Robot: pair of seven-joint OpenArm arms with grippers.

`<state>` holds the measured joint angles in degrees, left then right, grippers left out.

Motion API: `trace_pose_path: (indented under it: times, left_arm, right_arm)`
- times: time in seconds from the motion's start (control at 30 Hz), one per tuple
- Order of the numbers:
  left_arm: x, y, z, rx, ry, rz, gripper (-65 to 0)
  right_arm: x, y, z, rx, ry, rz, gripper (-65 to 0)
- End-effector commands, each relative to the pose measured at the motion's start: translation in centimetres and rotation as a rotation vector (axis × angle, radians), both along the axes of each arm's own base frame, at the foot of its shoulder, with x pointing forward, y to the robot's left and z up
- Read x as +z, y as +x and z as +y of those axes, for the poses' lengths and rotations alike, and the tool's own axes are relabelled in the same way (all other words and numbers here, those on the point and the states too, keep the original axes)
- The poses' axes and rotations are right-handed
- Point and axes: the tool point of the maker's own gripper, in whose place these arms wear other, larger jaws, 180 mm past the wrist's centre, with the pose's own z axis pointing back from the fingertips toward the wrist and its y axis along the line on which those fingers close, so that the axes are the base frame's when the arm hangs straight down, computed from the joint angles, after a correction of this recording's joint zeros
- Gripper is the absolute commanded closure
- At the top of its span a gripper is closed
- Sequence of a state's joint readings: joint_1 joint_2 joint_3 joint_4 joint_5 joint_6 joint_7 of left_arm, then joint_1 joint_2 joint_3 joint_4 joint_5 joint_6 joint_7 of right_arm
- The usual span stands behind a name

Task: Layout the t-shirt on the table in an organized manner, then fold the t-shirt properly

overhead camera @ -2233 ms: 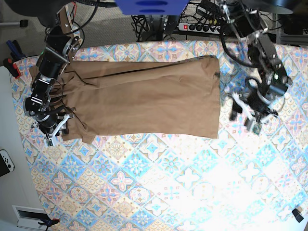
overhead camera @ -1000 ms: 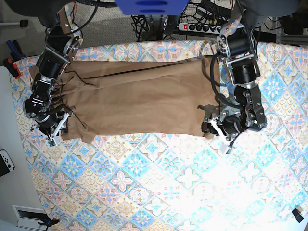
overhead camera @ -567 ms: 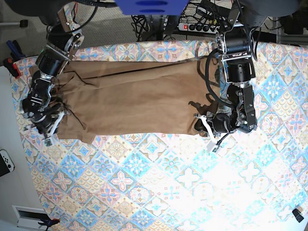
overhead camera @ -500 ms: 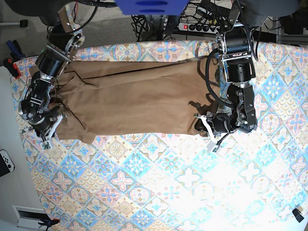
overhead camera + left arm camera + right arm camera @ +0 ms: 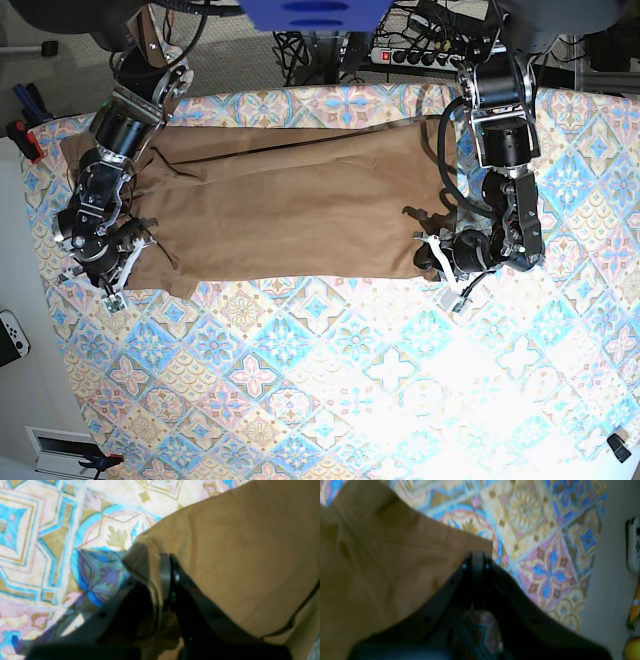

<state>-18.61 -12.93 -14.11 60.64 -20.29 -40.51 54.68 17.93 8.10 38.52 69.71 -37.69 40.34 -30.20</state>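
Since the earlier frame we are seeing both sets of jaws closed, only the left on cloth: the t-shirt is lying stretched across the far half of the table, its long axis running from 9 to 3 o'clock. Our left gripper is pinching the near corner at about 4 o'clock, and our right gripper is shut and empty above the opposite near corner at about 8 o'clock, probably so that we can lift one edge evenly for a fold.
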Motion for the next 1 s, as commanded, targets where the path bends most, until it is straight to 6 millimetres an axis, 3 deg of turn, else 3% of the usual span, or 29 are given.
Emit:
trace_pose_path:
  times: [0.0,0.17,0.23,0.4,0.57,0.73,0.97]
  left_arm:
    - [-0.1,-0.1,1.3,-0.005,0.065,0.026,0.0]
    - [-0.1,-0.1,1.4,-0.005,0.068,0.026,0.0]
    - [-0.1,-0.1,1.4,-0.004,0.070,0.026,0.0]
    - [-0.1,-0.2,2.1,0.000,0.081,0.027,0.0]
    - [-0.1,-0.2,2.2,0.000,0.083,0.027,0.0]
    - [-0.1,-0.2,2.2,0.000,0.083,0.027,0.0]
    - [-0.1,-0.2,2.2,0.001,0.084,0.027,0.0]
  right_arm:
    - [2.2,1.2,-1.0,-0.009,-0.020,-0.059,-7.0]
    - [2.3,1.3,-0.9,-0.008,-0.012,-0.068,-33.0]
    - [2.5,1.2,-1.3,-0.033,0.021,-0.090,-38.3]
    - [2.4,1.5,-0.8,-0.057,0.131,-0.135,-38.4]
    - [-1.2,0.6,0.5,-0.067,0.234,-0.060,-38.4]
    - [-3.2,-1.1,-2.2,-0.100,0.231,0.018,-38.2]
    - [0.4,2.8,-2.1,-0.092,0.283,-0.128,-32.6]
